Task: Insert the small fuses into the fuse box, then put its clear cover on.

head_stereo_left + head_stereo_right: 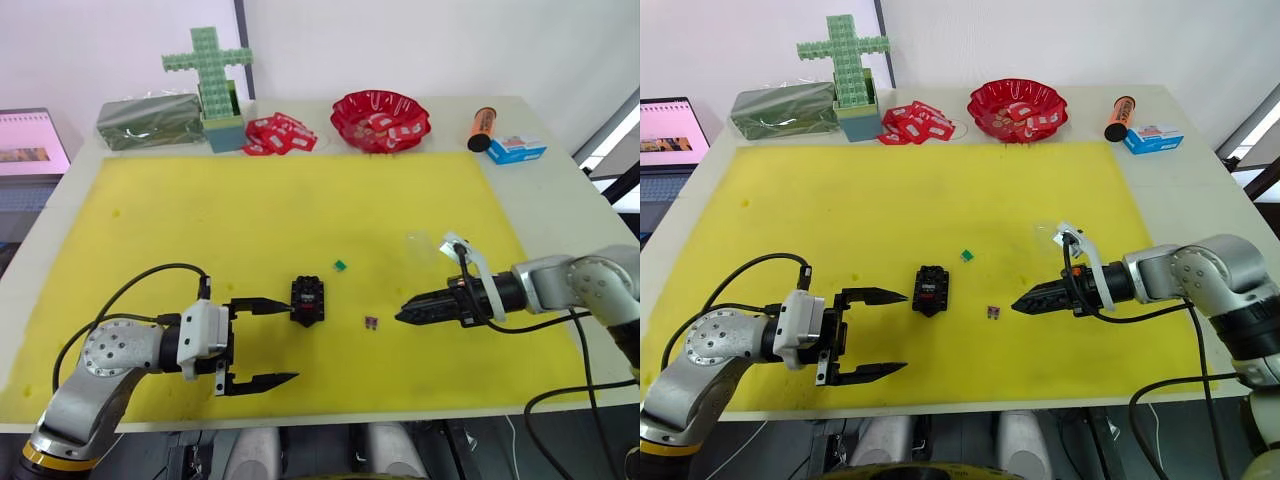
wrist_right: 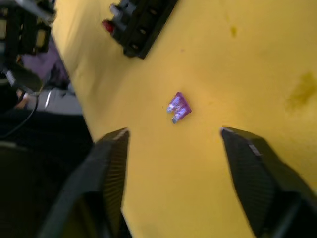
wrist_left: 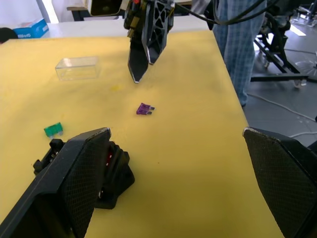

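The fuse box [image 1: 307,299] is a small black plastic block with ridged edges and rows of slots, and it lies on the yellow foam mat [image 1: 270,210] that covers the table [image 1: 560,200]. Its long axis runs away from the robot, toward the far edge of the mat. In the right wrist view a red piece shows at one end of the box, but I cannot tell how deep it sits.

The purple fuse [image 1: 371,322] is a tiny flat chip with two metal legs; it lies flat on the mat just to the right of the fuse box. The green fuse [image 1: 340,265] lies a little beyond the box, toward the far side. The clear cover [image 3: 77,68] is a transparent rectangular cap (in the head views it is very hard to make out), farther right of the box.

The left tool [image 1: 262,340] has its black fingers spread wide, and the upper fingertip is touching or almost touching the left side of the fuse box. The right tool [image 2: 173,136] is also spread, hovering near the purple fuse, to the right of the box.
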{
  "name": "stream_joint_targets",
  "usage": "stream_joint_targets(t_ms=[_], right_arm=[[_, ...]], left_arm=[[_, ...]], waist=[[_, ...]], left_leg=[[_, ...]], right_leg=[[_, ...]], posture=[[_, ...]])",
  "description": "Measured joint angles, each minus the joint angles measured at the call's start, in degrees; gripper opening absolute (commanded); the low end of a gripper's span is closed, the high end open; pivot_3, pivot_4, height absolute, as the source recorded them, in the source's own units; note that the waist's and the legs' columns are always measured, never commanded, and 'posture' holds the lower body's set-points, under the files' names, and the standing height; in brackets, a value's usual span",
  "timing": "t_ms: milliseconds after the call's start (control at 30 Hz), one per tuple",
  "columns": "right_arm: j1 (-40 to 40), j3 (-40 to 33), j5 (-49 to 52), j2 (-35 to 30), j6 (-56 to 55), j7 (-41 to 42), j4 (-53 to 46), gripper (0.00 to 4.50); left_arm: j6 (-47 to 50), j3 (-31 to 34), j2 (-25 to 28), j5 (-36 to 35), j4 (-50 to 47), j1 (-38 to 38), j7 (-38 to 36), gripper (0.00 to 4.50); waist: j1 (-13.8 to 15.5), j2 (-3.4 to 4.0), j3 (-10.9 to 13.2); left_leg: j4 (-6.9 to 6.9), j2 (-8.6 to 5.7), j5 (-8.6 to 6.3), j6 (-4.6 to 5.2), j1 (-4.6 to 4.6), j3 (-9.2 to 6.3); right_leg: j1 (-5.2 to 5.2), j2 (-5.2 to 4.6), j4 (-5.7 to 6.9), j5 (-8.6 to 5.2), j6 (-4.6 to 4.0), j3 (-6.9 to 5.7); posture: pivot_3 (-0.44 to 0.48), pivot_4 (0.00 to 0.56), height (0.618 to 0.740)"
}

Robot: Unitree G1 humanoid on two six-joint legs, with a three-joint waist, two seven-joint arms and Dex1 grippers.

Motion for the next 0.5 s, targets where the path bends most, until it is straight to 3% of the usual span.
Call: stream_joint_targets(t_ms=[133, 267, 300, 500], right_arm=[[-0.74, 3.84, -8.58, 1.93, -3.86, 6.47, 1.22, 2.94], [-0.74, 4.89, -13.15, 3.92, -4.66, 10.37, 2.85, 2.15], [-0.74, 4.86, -13.87, 4.08, -4.65, 11.07, 2.87, 1.76], [-0.77, 4.76, -17.47, 6.90, -4.48, 12.69, 4.12, 1.76]], left_arm=[[-0.13, -0.10, 0.00, 0.22, 0.18, -0.16, 0.02, 4.50], [-0.13, -0.12, 0.00, 0.24, 0.21, -0.25, 0.02, 4.50], [-0.13, -0.12, 0.01, 0.24, 0.21, -0.25, 0.02, 4.50], [-0.13, -0.13, 0.19, 0.25, 0.20, -0.23, -0.04, 4.50]], waist=[[0.18, 0.00, 0.00], [0.05, 0.00, 0.00], [0.06, 0.00, 0.00], [0.06, 0.00, 0.00]], left_leg=[[0.10, -0.04, 0.00, -0.01, 0.02, 0.06], [0.18, -0.06, 0.00, -0.01, 0.06, 0.13], [0.18, -0.07, 0.00, -0.01, 0.06, 0.13], [0.15, -0.07, 0.00, -0.01, 0.07, 0.14]], right_leg=[[0.05, -0.09, 0.01, 0.00, 0.00, -0.01], [0.08, -0.17, 0.02, 0.03, -0.03, 0.02], [0.09, -0.17, 0.02, 0.03, -0.03, 0.02], [0.08, -0.15, 0.04, 0.04, -0.02, 0.01]], posture=[[0.000, 0.150, 0.740], [0.000, 0.150, 0.740], [0.000, 0.150, 0.740], [0.000, 0.150, 0.740]])
